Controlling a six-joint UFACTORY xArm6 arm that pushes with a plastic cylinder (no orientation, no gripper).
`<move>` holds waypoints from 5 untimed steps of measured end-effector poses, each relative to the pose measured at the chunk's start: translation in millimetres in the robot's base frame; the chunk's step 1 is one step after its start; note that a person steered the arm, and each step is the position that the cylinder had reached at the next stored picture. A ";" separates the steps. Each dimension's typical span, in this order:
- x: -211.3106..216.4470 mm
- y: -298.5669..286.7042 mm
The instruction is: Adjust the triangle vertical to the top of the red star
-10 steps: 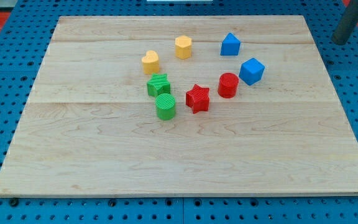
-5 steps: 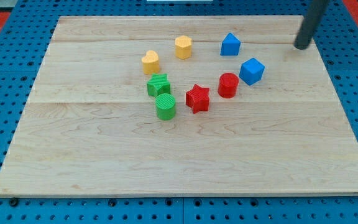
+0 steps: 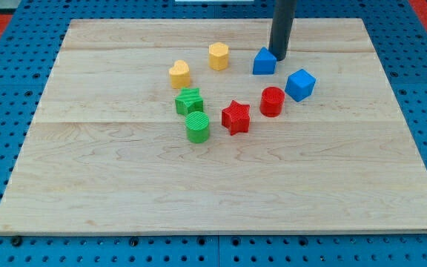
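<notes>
On the pale wooden board [image 3: 124, 193] we see my tip [image 3: 280, 57], the lower end of the straight dark rod, standing just at the upper right edge of the blue triangular block [image 3: 264, 61]; it appears to touch the block, though from this angle we cannot be sure of contact. The rod has nothing to open or close and holds nothing; it only rests against or beside that block.

The blue triangular block sits toward the view's top, above and to the right of the red star-shaped block [image 3: 236, 116], not directly over it. Right of the star stands the red cylinder [image 3: 272, 101], and further right, near it, the blue cube-like block [image 3: 300, 84]. Left of the star lie the green cylinder [image 3: 197, 127] and, just above and touching or nearly touching it, the green star-like block [image 3: 189, 101]. Higher up are the yellow heart-shaped block [image 3: 179, 73] and the yellow hexagonal block [image 3: 219, 55], a little apart.
</notes>
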State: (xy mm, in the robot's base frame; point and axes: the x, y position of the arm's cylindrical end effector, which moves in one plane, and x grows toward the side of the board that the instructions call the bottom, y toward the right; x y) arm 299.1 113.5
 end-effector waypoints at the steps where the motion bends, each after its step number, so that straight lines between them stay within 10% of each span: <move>1: -3.7 27.3; 5: -107.2 72.8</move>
State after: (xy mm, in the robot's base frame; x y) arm 191.9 186.4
